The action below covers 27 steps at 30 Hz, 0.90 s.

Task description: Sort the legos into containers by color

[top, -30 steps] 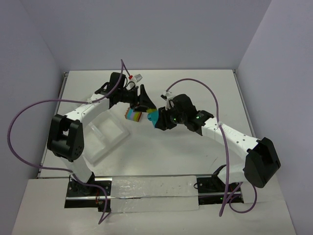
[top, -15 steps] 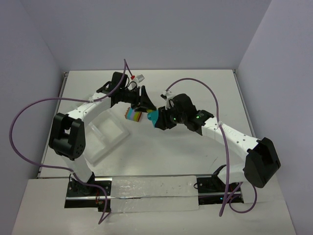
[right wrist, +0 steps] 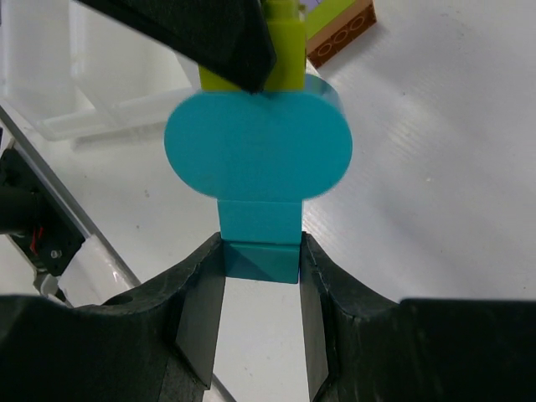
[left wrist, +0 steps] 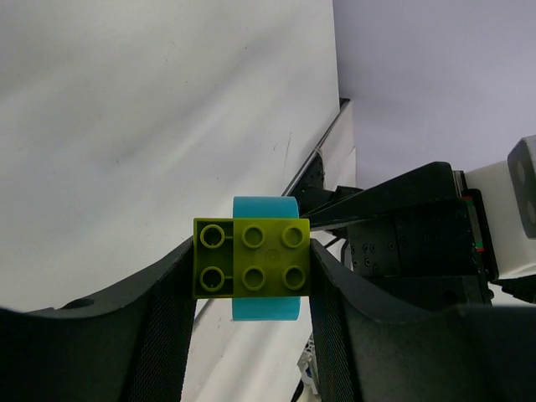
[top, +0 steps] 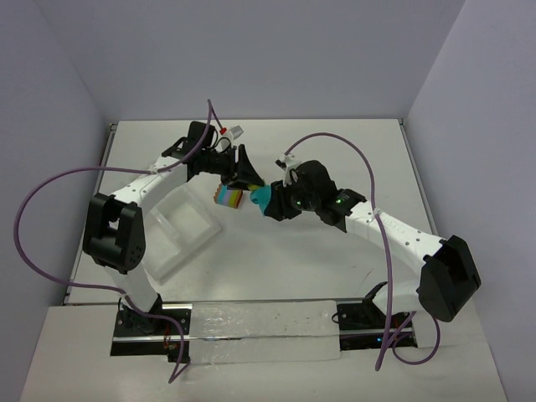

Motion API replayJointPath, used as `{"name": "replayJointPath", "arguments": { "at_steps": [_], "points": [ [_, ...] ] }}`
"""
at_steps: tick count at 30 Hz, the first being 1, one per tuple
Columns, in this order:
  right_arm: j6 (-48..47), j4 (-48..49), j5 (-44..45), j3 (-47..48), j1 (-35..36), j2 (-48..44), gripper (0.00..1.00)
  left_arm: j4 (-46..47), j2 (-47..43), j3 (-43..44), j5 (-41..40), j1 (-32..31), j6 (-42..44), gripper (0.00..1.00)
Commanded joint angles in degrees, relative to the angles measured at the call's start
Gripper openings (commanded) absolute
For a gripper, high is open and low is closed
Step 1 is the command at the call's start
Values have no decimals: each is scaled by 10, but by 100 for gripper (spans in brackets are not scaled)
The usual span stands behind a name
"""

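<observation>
Item: lime green lego brick [top: 228, 198], held above the white bench [top: 293, 260] near the far corner of the clear tray [top: 180, 230]. My left jaws are closed on the lime green brick [left wrist: 251, 258], both inner faces touching it and the studs towards my wrist camera. Adjoining item: teal piece [right wrist: 258, 146], butted against the lime brick, with my right jaws clamped fully on its square stem and an orange-brown brick [right wrist: 339, 33] showing beyond. Surroundings: pale lavender walls [top: 251, 59], purple cables [top: 50, 193].

Glossy plastic lime brick [left wrist: 251, 260], smooth teal piece [right wrist: 258, 144], matt table [top: 293, 260]
</observation>
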Motion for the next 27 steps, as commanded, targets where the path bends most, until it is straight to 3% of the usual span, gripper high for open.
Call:
{"name": "replayJointPath", "arguments": {
  "at_steps": [1, 12, 19, 24, 27],
  "points": [
    [-2, -9, 23, -16, 2, -34, 0, 23, -25, 10, -23, 34, -4, 0],
    [5, -15, 45, -30, 1, -34, 0, 23, -24, 19, -37, 51, -11, 0],
    [63, -83, 160, 25, -29, 76, 0, 0, -33, 20, -78, 65, -7, 0],
    [90, -108, 218, 50, -33, 153, 9, -8, -34, 18, -112, 67, -18, 0],
    [94, -101, 220, 48, -33, 173, 19, -10, -37, 16, -120, 67, -20, 0]
  ]
}}
